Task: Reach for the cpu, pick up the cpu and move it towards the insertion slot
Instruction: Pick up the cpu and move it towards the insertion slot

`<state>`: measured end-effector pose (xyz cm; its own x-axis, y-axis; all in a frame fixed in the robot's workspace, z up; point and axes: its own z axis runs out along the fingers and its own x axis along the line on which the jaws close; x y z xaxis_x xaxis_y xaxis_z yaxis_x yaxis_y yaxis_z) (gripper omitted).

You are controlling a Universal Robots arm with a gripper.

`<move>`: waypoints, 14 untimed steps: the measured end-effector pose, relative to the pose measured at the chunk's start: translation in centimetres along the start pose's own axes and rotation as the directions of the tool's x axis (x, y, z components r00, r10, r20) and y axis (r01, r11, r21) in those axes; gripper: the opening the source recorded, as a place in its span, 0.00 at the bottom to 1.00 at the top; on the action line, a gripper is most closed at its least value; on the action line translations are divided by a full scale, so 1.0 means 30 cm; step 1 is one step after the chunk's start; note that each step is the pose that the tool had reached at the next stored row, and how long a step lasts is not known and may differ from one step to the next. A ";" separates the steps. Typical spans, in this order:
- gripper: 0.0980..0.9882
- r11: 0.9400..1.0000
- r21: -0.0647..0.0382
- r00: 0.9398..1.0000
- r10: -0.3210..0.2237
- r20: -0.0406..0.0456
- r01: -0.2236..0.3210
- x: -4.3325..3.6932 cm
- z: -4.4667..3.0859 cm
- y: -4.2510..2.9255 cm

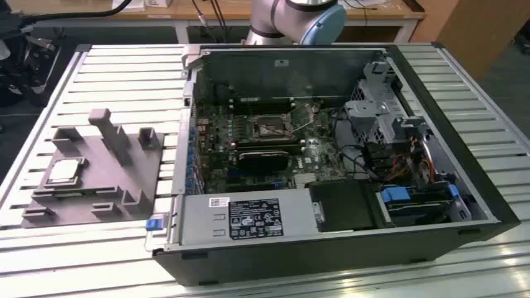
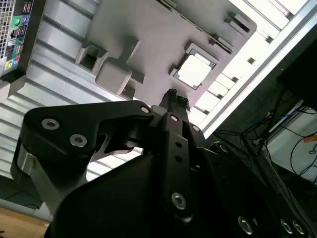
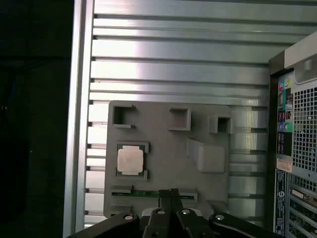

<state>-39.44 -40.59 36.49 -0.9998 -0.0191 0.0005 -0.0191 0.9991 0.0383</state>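
The cpu [image 3: 130, 160] sits untouched, fingers [image 3: 168, 193] closed empty; exterior view shows the insertion slot [image 1: 269, 128].

We see the cpu [image 1: 66, 172] lying flat, shiny silver top up, thin tan-green rim showing. It's seated in a square pocket of the grey fixture [image 1: 133, 180], on the exterior view's left. In the first wrist view the cpu [image 3: 131, 160] sits square in that pocket. The insertion slot [image 1: 270, 128] is a square socket with a silvery frame and dark centre, a thin wire lever slanting off beside it. It sits on the motherboard [image 1: 248, 146] inside the open case [image 1: 331, 254], well apart from the cpu.
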 end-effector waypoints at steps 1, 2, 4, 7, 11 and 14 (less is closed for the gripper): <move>0.01 1.000 0.000 1.000 0.000 0.000 0.000 0.000 0.000 0.000; 0.01 1.000 0.000 1.000 0.000 0.000 0.000 0.000 0.000 0.000; 0.01 1.000 0.000 1.000 0.000 0.000 0.000 0.000 0.000 0.000; 0.01 1.000 0.000 1.000 0.000 0.000 0.000 0.001 0.003 0.000; 0.01 1.000 0.000 1.000 0.000 0.000 0.000 0.003 0.007 0.000; 0.01 1.000 0.000 1.000 0.000 0.000 0.000 0.005 0.009 0.000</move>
<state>-39.60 -40.59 36.21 -0.9998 -0.0191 0.0003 -0.0191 0.9991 0.0382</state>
